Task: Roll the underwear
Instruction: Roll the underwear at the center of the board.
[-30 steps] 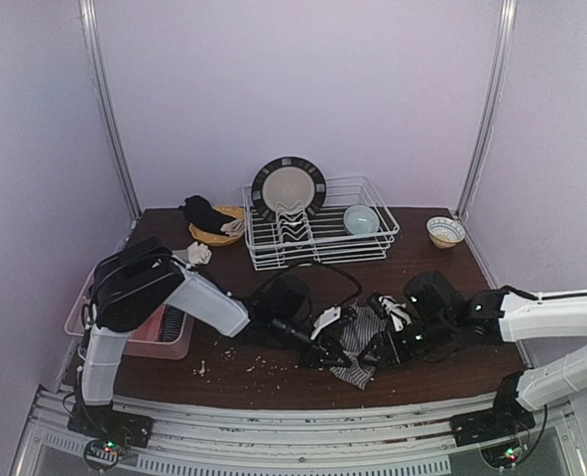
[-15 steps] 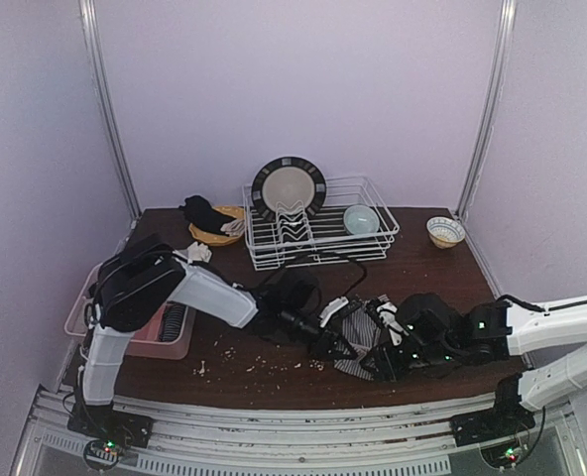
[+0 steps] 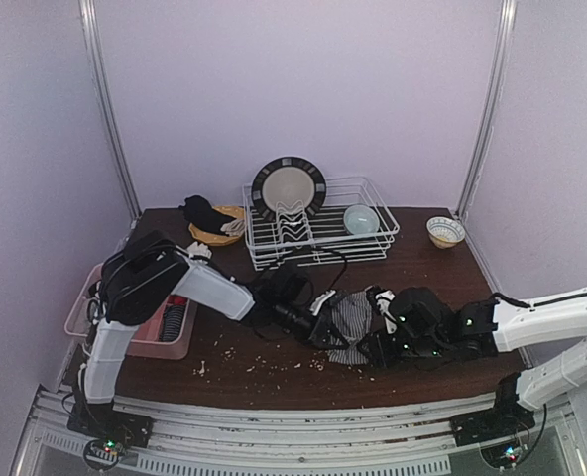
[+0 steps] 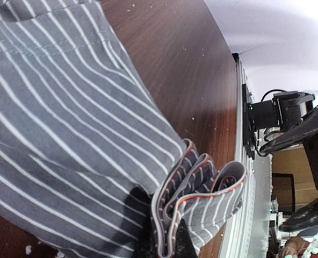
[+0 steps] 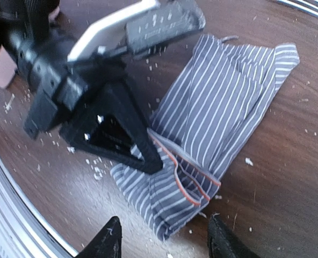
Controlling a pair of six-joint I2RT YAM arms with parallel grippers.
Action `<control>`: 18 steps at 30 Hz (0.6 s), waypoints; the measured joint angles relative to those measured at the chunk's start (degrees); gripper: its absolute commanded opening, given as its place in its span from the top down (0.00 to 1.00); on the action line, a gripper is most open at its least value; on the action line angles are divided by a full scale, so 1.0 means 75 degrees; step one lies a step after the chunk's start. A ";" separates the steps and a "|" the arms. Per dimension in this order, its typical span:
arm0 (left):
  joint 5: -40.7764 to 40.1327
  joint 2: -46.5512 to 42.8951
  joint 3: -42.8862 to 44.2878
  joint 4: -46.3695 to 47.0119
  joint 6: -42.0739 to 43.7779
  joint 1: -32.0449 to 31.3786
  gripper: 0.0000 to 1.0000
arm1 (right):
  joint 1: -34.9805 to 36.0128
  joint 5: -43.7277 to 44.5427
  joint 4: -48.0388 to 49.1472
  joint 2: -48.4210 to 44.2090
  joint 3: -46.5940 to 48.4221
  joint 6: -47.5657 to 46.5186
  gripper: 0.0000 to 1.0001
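The underwear is grey with white stripes and an orange-red trim, lying partly folded mid-table. My left gripper is shut on its folded waistband edge. In the left wrist view the layered band curls up between the dark fingertips, and the rest of the cloth spreads flat. In the right wrist view my right gripper stands open just above the underwear's near corner, holding nothing. The left gripper's black fingers pinch the trim there.
A white dish rack with a plate and a bowl stands at the back. A small bowl sits back right, a yellow basket with black cloth back left, a pink tray at the left edge. Crumbs litter the near table.
My left gripper has drawn the held edge back and leftward, so the underwear lies farther from the near edge. The right arm has shifted leftward alongside the cloth.
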 measured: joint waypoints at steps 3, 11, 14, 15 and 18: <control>-0.0017 -0.0020 -0.0181 0.0356 -0.0388 0.0006 1.00 | -0.0163 -0.0125 0.0446 0.0085 -0.0003 0.0087 0.46; -0.0493 -0.0353 -0.0708 0.0697 -0.0994 0.0009 1.00 | -0.1032 -0.1005 0.1437 0.0796 -0.0006 0.0545 0.45; -0.0702 -0.0460 -0.0822 0.0691 -0.1142 0.0023 1.00 | -0.1160 -0.1201 0.1626 0.1169 0.0017 0.0694 0.48; -0.0752 -0.0478 -0.0842 0.0691 -0.1186 0.0029 1.00 | -0.1186 -0.1247 0.1664 0.1303 0.0032 0.0743 0.49; -0.0819 -0.0481 -0.0857 0.0697 -0.1239 0.0029 1.00 | -0.1271 -0.1343 0.1830 0.1609 0.0064 0.0886 0.52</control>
